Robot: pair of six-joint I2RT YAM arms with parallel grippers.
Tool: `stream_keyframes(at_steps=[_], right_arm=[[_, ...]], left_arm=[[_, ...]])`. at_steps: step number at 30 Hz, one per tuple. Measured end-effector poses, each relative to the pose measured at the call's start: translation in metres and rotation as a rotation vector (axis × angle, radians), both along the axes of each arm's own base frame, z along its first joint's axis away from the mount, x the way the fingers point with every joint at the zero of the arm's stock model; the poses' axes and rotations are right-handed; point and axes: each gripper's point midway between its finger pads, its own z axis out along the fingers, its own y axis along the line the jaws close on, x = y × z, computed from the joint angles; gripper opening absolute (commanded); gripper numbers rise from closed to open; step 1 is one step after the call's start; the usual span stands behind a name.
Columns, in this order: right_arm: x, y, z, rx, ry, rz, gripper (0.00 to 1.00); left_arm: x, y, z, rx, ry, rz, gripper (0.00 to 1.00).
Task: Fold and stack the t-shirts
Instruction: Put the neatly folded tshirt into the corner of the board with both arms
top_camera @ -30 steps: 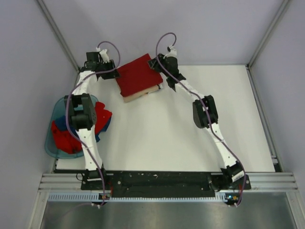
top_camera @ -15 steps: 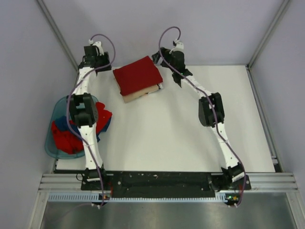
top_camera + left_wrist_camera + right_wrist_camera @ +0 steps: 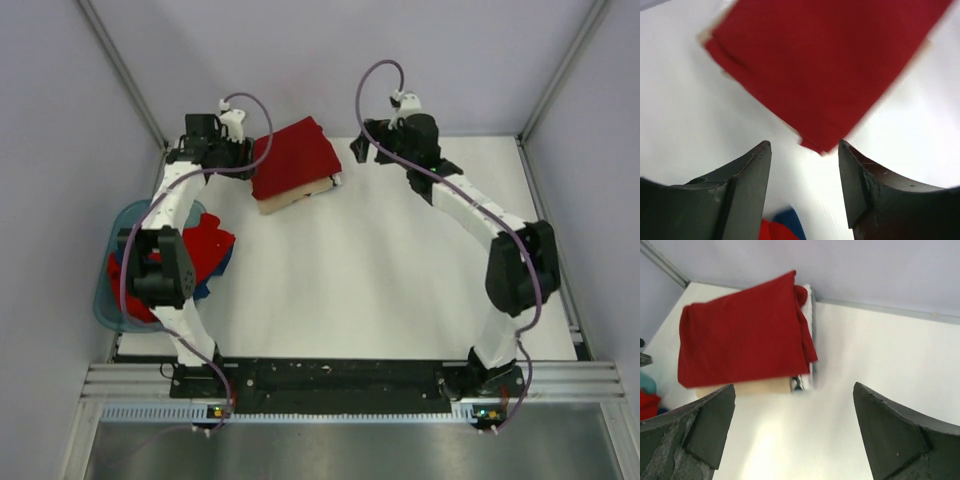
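A folded dark red t-shirt (image 3: pixel 293 160) tops a stack at the table's back, with a tan layer (image 3: pixel 288 201) and a white edge under it. My left gripper (image 3: pixel 246 153) hovers just left of the stack, open, holding nothing. In the left wrist view the red t-shirt (image 3: pixel 830 70) lies beyond my left gripper (image 3: pixel 804 145). My right gripper (image 3: pixel 359 151) is raised to the right of the stack, jaws wide open and empty. The right wrist view shows the red t-shirt (image 3: pixel 745 340) over tan cloth (image 3: pixel 745 388) ahead of my right gripper (image 3: pixel 794 385).
A translucent teal tub (image 3: pixel 106 303) sits at the table's left edge, with red and blue t-shirts (image 3: pixel 211 247) spilling over its rim. Grey walls close in the back and sides. The left arm reaches over the tub.
Both grippers have let go of the red t-shirt and drawn off the stack. The right gripper opened wide and moved right, its elbow swinging outward. The left gripper lifted, then came back beside the stack.
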Motion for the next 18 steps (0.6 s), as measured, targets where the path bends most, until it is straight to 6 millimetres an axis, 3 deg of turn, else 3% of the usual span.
stream_keyframes(at_steps=[3, 6, 9, 12, 14, 18], right_arm=[[-0.036, -0.036, 0.000, -0.035, -0.007, -0.019, 0.99], [-0.066, -0.076, -0.018, -0.080, 0.020, -0.055, 0.99], [-0.096, -0.118, -0.046, -0.132, 0.065, -0.105, 0.99], [-0.124, -0.152, -0.067, -0.175, 0.091, -0.158, 0.99], [-0.141, -0.168, -0.076, -0.203, 0.093, -0.186, 0.99], [-0.161, -0.190, -0.088, -0.232, 0.058, -0.260, 0.99]], left_arm=[[-0.047, -0.029, 0.015, 0.006, -0.021, -0.114, 0.64], [-0.092, -0.036, 0.011, 0.017, -0.017, -0.172, 0.67], [-0.133, -0.030, -0.012, 0.037, 0.008, -0.203, 0.73], [-0.168, -0.024, -0.041, 0.066, 0.038, -0.223, 0.99], [-0.190, -0.023, -0.057, 0.077, 0.049, -0.230, 0.99], [-0.211, -0.023, -0.079, 0.074, 0.012, -0.230, 0.99]])
